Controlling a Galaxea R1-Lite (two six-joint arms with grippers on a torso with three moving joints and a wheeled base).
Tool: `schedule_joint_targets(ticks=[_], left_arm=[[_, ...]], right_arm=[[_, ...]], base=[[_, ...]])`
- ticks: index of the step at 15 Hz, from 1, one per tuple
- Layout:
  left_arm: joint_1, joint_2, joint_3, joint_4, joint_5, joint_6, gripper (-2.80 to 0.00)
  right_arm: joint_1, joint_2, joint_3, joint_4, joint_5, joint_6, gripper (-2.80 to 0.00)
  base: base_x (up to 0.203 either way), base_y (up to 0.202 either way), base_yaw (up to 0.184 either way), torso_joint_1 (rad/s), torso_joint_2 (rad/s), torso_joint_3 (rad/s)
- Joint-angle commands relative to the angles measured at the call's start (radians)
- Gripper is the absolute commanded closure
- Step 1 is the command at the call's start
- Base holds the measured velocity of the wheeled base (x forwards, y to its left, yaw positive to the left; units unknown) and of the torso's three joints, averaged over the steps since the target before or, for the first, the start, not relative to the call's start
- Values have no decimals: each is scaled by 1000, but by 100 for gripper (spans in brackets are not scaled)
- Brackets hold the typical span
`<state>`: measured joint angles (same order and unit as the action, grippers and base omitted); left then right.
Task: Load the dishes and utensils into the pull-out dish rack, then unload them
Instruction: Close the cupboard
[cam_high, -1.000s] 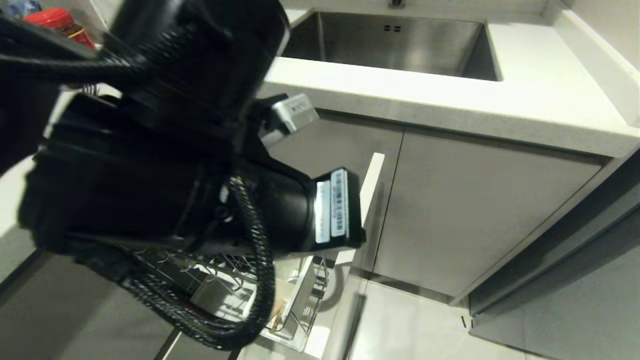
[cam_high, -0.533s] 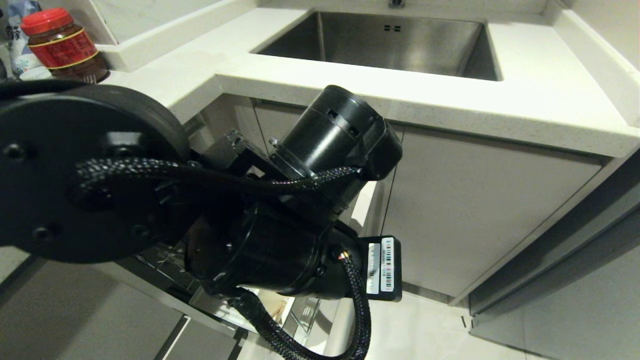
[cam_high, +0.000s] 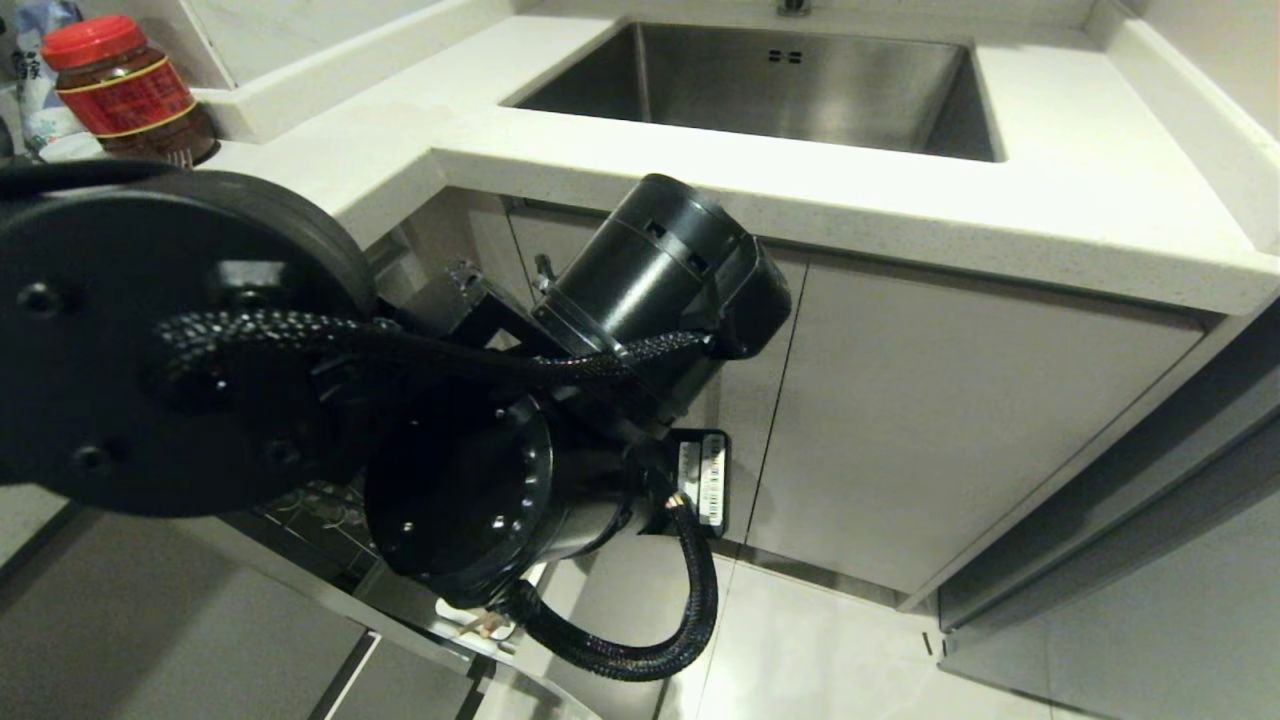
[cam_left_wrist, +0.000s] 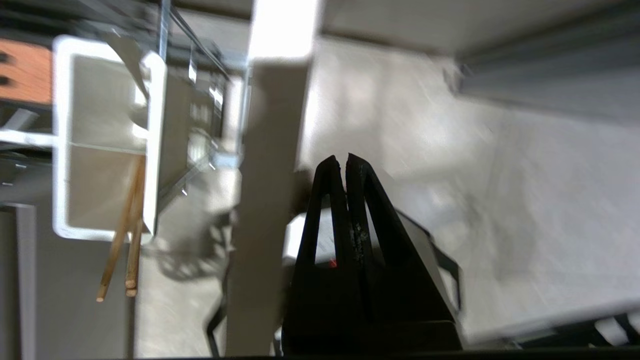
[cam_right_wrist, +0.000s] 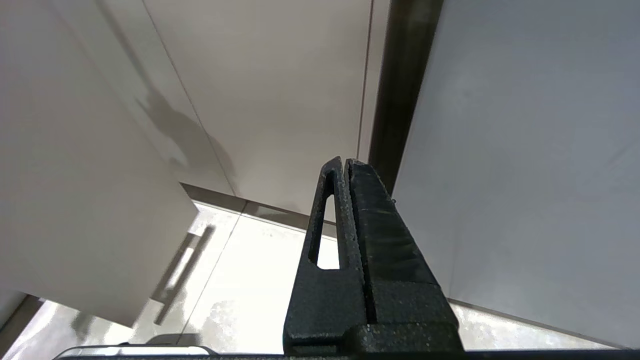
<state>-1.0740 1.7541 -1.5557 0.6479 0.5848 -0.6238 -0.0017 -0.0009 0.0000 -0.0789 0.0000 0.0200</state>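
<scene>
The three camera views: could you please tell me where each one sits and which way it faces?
Head view: on the head, looking forward and down at the sink, counter and cabinet doors; the black left arm fills its left side.
Left wrist view: behind the shut left gripper, facing the floor, with chopsticks standing in a white cup of the rack.
Right wrist view: behind the shut right gripper, facing cabinet fronts and floor.
Shared: head and left wrist views both show the rack.
</scene>
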Motion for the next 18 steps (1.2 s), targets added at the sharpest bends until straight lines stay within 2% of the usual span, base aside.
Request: schedule_joint_targets(ticks=[1,3,4,14,16,18], left_arm=[[27,-19,1,14,117,10,0],[108,-7,-2,51,227,41,0],[146,-5,-5,57,239,60,0],[457,9,-4,49,254,259,0],[491,-1,-6,26,256,279,0],[490,-7,-3,26,256,288,0]], right_arm=[[0,1,26,-1,0,0,0],[0,1,26,-1,0,0,0],[0,1,26,-1,0,0,0],[0,1,26,-1,0,0,0],[0,1,28,-1,-1,0,0],[0,1,26,-1,-1,0,0]], base=[[0,0,0,0,0,0],[0,0,0,0,0,0],[0,0,0,0,0,0],[0,0,0,0,0,0],[0,0,0,0,0,0],[0,0,0,0,0,0]])
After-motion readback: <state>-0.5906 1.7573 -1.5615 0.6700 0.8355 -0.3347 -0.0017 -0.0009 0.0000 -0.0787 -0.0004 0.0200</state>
